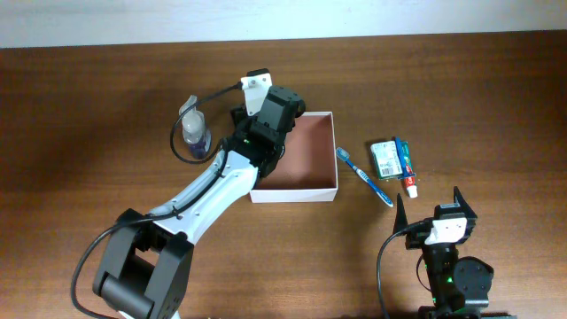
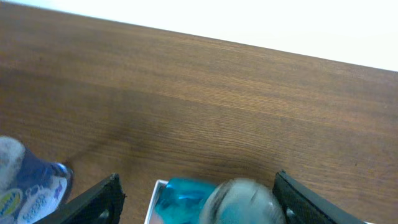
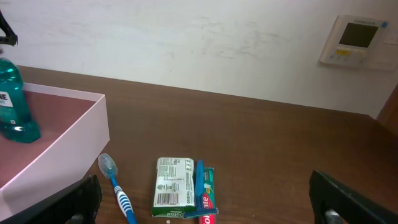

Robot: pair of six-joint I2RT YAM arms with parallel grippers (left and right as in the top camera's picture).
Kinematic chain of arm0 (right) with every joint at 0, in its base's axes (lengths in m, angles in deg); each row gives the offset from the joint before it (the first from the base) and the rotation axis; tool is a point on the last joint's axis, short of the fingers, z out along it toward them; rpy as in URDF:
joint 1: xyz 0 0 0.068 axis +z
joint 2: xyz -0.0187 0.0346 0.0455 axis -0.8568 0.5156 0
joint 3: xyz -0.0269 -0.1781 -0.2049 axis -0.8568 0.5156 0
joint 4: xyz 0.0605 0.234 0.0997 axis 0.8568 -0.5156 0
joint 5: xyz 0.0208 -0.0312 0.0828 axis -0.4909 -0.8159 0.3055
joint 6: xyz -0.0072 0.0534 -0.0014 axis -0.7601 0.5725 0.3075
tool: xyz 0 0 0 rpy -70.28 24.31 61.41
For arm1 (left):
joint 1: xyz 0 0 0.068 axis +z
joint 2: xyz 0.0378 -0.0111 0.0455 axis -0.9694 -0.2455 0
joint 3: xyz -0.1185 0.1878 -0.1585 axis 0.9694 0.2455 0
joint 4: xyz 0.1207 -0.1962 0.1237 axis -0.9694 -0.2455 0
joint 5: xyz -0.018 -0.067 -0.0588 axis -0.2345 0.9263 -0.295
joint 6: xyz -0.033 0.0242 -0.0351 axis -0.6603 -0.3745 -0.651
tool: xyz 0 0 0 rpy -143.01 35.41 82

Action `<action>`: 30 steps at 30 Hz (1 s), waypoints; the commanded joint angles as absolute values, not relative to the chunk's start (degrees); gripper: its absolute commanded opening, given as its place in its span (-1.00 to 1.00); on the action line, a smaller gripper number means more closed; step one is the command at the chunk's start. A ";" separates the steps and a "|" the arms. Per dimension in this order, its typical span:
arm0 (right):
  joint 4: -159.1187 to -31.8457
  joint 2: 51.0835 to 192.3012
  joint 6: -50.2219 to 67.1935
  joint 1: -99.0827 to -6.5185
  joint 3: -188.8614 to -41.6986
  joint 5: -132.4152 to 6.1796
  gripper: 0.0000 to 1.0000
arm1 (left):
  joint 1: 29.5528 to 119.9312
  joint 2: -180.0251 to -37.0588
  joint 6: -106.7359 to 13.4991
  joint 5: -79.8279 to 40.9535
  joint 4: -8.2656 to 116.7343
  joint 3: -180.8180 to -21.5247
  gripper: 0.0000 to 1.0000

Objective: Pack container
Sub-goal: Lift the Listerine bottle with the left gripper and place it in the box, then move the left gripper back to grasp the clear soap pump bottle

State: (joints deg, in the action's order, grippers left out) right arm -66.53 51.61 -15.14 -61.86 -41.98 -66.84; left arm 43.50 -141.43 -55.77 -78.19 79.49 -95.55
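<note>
The container [image 1: 306, 188] is a square white box with a pinkish-brown inside, at mid-table. It also shows in the right wrist view [image 3: 74, 134]. A teal mouthwash bottle [image 3: 12, 99] stands upright in its far left corner. My left gripper [image 1: 268, 113] hangs over that corner. In the left wrist view the left gripper [image 2: 196, 208] is open wide, with the blurred teal bottle [image 2: 186, 196] between the fingers and apart from the left one. My right gripper [image 3: 211, 214] is open and empty, near the table's front edge [image 1: 434, 208].
A blue toothbrush [image 1: 363, 175], a green-and-white packet [image 1: 384, 158], a blue razor [image 3: 199, 183] and a toothpaste tube [image 1: 407, 173] lie right of the box. A small bottle with a blue label [image 1: 197, 133] stands left of the box, also in the left wrist view [image 2: 28, 186].
</note>
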 commanded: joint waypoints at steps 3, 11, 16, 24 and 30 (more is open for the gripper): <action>-66.82 51.28 -15.45 -61.51 -41.72 -66.93 0.97 | 43.52 -141.27 -46.61 -78.41 79.80 -97.91 0.69; -66.82 51.28 -15.45 -61.51 -41.72 -66.93 0.97 | 43.54 -135.22 -32.86 -73.62 77.59 -100.36 0.87; -66.82 51.28 -15.47 -61.51 -41.72 -66.93 0.97 | 43.78 -128.31 -30.41 -73.62 69.15 -100.36 0.96; -66.82 51.28 -15.47 -61.51 -41.72 -66.93 0.97 | 48.83 -118.76 -30.50 -73.62 53.61 -100.36 0.97; -66.82 51.28 -15.45 -61.51 -41.72 -66.93 0.97 | 57.53 -119.18 -29.30 -67.44 48.65 -100.36 0.98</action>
